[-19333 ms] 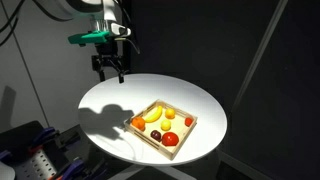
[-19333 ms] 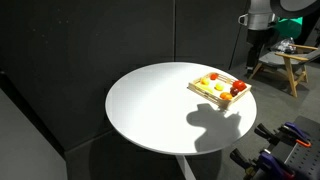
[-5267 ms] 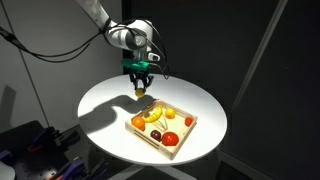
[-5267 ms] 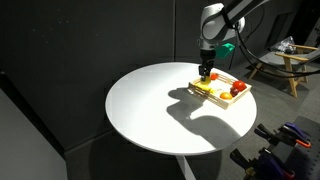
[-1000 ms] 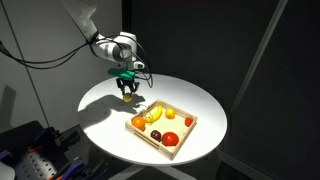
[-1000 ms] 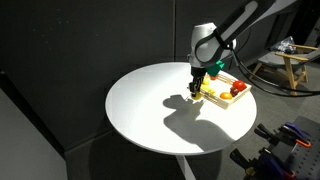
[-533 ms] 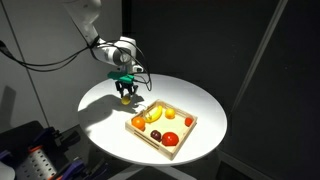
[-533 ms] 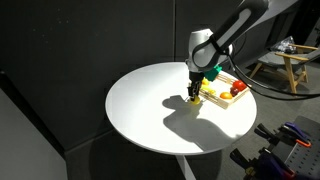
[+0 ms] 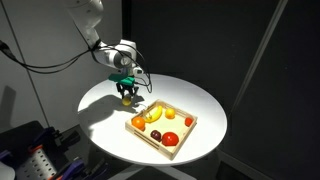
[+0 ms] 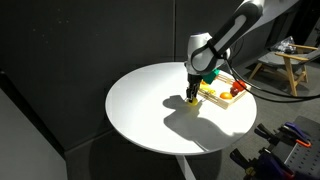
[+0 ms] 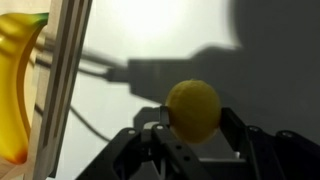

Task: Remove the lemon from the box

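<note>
Gripper: clenched around the lemon, close above the white table.
Lemon: outside the wooden box, just beside its wall.
Risk: if let go carelessly, the round fruit may roll off the table.

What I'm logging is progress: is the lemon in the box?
Out. The gripper holds the lemon beside the box wall, with table beneath.

We log: shallow square light-wood box sits on round white table, near its rim. Small roundish dull-yellow lemon is outside box, just beside its wall, betw. fingers of black Robotiq gripper, low over table. Long curved yellow banana lies in box along that wall.
</note>
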Controlling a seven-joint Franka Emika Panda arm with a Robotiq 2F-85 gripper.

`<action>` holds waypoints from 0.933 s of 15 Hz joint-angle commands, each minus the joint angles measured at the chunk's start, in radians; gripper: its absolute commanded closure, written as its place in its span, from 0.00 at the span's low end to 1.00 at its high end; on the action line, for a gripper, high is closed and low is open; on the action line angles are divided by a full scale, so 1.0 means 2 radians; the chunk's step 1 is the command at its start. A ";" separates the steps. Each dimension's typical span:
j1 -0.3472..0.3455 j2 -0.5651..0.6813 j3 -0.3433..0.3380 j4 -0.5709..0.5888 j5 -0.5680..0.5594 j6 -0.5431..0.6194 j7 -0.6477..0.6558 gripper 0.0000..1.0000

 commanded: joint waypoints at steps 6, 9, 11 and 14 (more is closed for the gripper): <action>0.002 0.011 -0.001 0.011 -0.005 0.009 0.000 0.20; 0.002 0.011 -0.001 0.012 -0.005 0.008 0.000 0.05; 0.002 0.010 -0.001 0.011 -0.005 0.009 0.000 0.00; 0.001 0.008 0.000 0.011 -0.004 0.005 -0.001 0.00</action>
